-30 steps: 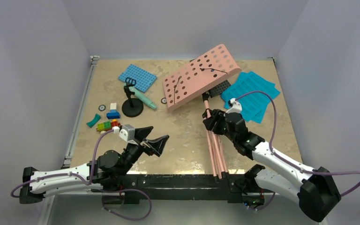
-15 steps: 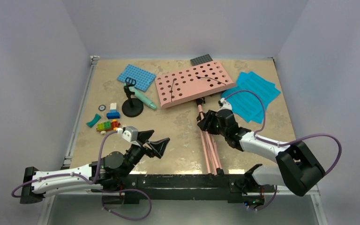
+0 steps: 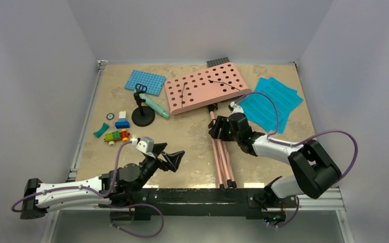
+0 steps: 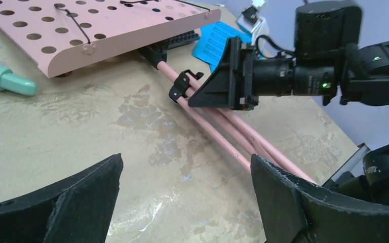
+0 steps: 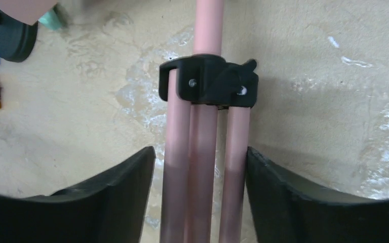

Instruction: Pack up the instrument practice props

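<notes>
Plainly right fingers (image 5: 116, 187) open around legs of the pink music stand (image 5: 202, 167) (feet cropped close-up); left fingers (image 4: 304, 202) gape empty

The top camera looks steeply down from the near side; the right wrist camera sits low, close, the left farther off, both sharing the pink tubular tripod legs (image 5: 203, 152).

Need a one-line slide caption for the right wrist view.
Right gripper opening around the music stand's folded pink legs, just below the black collar.
</notes>
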### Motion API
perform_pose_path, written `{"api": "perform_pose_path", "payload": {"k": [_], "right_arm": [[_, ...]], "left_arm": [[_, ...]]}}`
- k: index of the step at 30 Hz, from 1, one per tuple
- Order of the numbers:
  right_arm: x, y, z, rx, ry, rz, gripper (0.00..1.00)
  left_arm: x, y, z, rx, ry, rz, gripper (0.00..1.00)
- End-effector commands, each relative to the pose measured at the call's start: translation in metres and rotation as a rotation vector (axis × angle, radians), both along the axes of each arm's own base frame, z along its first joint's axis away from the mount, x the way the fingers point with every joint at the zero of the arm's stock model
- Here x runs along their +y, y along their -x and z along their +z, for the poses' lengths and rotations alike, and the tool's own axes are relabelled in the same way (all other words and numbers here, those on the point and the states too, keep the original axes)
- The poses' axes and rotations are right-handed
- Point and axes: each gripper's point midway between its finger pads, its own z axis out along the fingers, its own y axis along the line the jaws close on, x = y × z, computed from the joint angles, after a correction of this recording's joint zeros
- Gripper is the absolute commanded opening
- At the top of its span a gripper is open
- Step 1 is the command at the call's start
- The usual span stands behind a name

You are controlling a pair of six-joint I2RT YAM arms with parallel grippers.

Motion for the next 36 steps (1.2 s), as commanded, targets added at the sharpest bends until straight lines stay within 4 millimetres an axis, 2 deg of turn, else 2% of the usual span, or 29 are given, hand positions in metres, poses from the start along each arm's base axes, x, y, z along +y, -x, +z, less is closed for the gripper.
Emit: {"api": "perform_pose_path", "payload": {"k": [1, 7, 10, 12, 16, 18, 20, 23, 25, 30, 36], "right_arm": [[0.021, -0.026, 0.093, -0.264, -0.107, 0.063, 0.75], [0.016, -0.019, 0.098, -0.252, -0.066, 0.081, 0.82], [0.006, -0.012, 0.112, -0.301, -0.052, 0.071, 0.85], [-0.003, -0.001, 0.126, -0.346, -0.034, 0.069, 0.86], [-0.024, 0.035, 0.154, -0.480, 0.021, 0.106, 0.87], [-0.032, 0.053, 0.154, -0.516, 0.025, 0.125, 0.87], [-0.042, 0.067, 0.141, -0.506, 0.030, 0.131, 0.87], [-0.053, 0.081, 0.123, -0.494, 0.014, 0.124, 0.87], [-0.057, 0.086, 0.120, -0.506, -0.002, 0.120, 0.87], [-0.063, 0.089, 0.132, -0.548, -0.015, 0.106, 0.87], [-0.061, 0.089, 0.146, -0.541, -0.043, 0.094, 0.88]], "left_arm": [[0.005, -0.004, -0.002, 0.024, -0.015, 0.039, 1.00], [0.011, -0.005, -0.007, 0.043, -0.068, 0.063, 1.00], [0.013, -0.005, -0.005, 0.050, -0.073, 0.070, 1.00], [0.015, -0.006, -0.001, 0.054, -0.075, 0.082, 1.00], [0.026, -0.007, -0.008, 0.094, -0.173, 0.123, 1.00], [0.031, -0.010, -0.008, 0.121, -0.200, 0.163, 1.00], [0.034, -0.013, -0.006, 0.152, -0.198, 0.214, 1.00], [0.033, -0.017, -0.002, 0.203, -0.170, 0.282, 1.00], [0.037, -0.016, -0.008, 0.258, -0.192, 0.326, 1.00], [0.042, -0.013, -0.009, 0.352, -0.235, 0.407, 1.00], [0.042, -0.010, -0.007, 0.370, -0.247, 0.394, 1.00]]}}
